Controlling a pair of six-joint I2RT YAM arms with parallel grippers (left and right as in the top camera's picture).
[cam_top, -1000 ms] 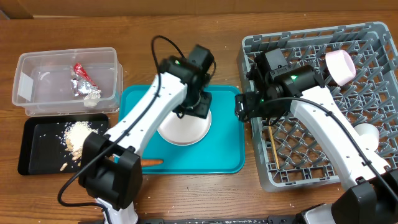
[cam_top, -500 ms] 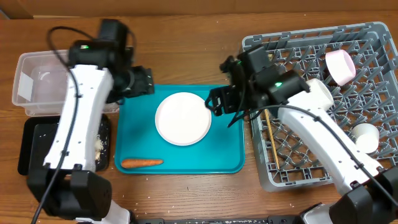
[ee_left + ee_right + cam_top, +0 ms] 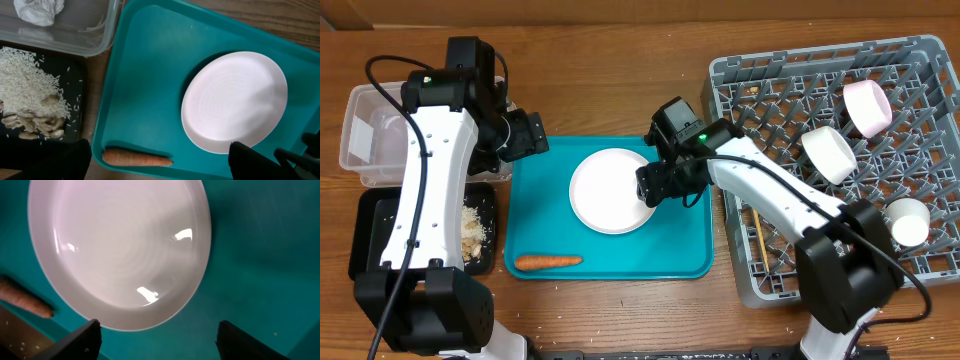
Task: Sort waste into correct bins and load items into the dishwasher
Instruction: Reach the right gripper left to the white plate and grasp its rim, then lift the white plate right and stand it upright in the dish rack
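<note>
The round white plate point(image 3: 605, 190) lies on the teal tray point(image 3: 545, 200), with the orange carrot point(image 3: 548, 262) near the tray's front edge. My right gripper point(image 3: 655, 185) hovers open over the plate's right rim. In the right wrist view the plate point(image 3: 120, 250) lies just ahead of the spread fingers point(image 3: 82, 340). My left gripper point(image 3: 527, 135) is open and empty at the tray's back left corner, beside the clear tub point(image 3: 365, 140). In the left wrist view the carrot point(image 3: 136, 158) lies between its fingers point(image 3: 250, 160), below them. The food scraps point(image 3: 30, 95) lie on the black tray point(image 3: 380, 235). A crumpled wrapper point(image 3: 37, 10) sits in the tub.
The grey dish rack point(image 3: 790, 70) fills the right side. It holds a pink bowl point(image 3: 868, 107), a white bowl point(image 3: 830, 153), a white cup point(image 3: 908, 222) and chopsticks point(image 3: 758, 240) along its left side. Bare wooden table lies behind the teal tray.
My left arm swung from above the plate to the tub side of the tray. My right arm came off the rack and moved left onto the plate's right rim.
</note>
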